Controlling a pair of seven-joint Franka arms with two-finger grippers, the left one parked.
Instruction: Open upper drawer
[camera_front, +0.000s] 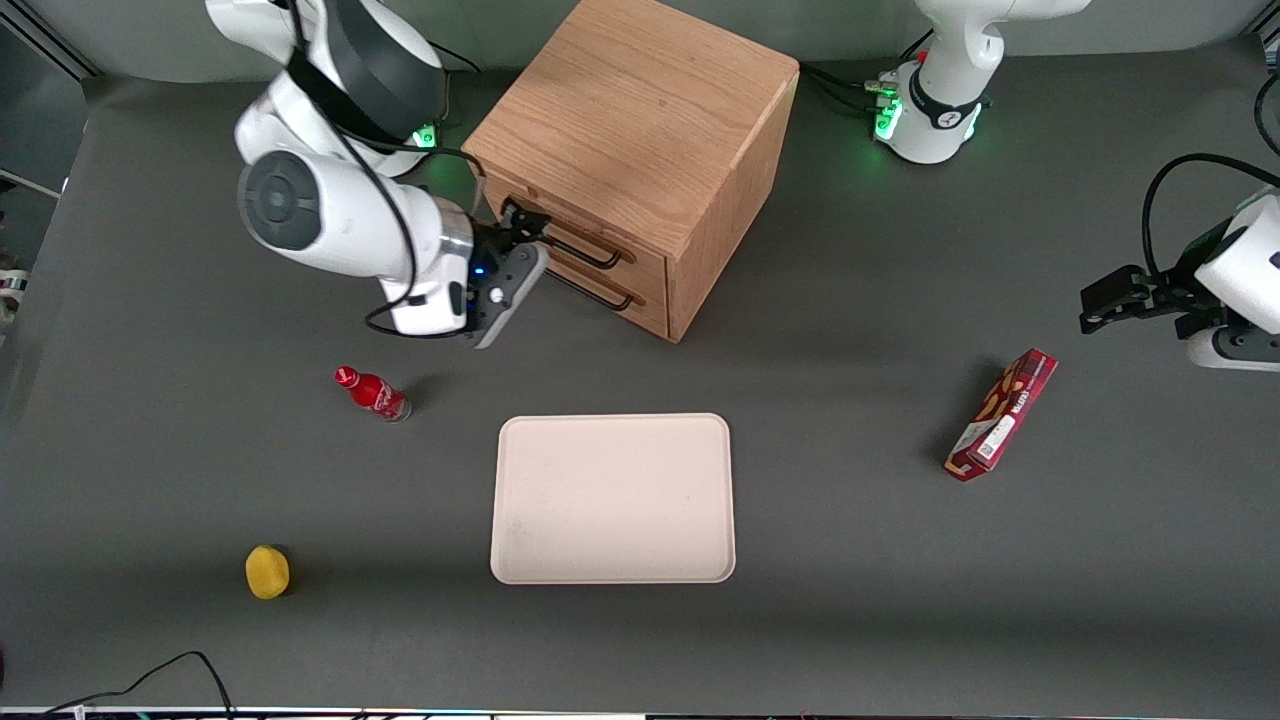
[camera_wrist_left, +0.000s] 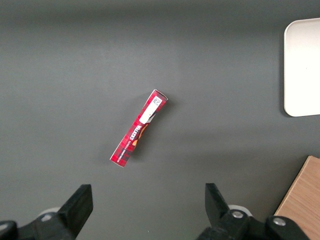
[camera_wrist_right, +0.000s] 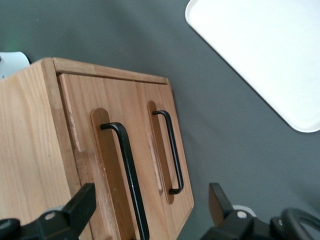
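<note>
Your gripper hovers in front of the cabinet, fingers spread wide, lined up to straddle the upper drawer's black handle; that drawer sits closed.

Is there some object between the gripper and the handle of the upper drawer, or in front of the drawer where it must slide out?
Nothing visible. The gripper, fingers open, is right at the upper drawer handle. The table in front of the cabinet is bare; the red bottle and tray lie nearer the front camera, apart.
</note>
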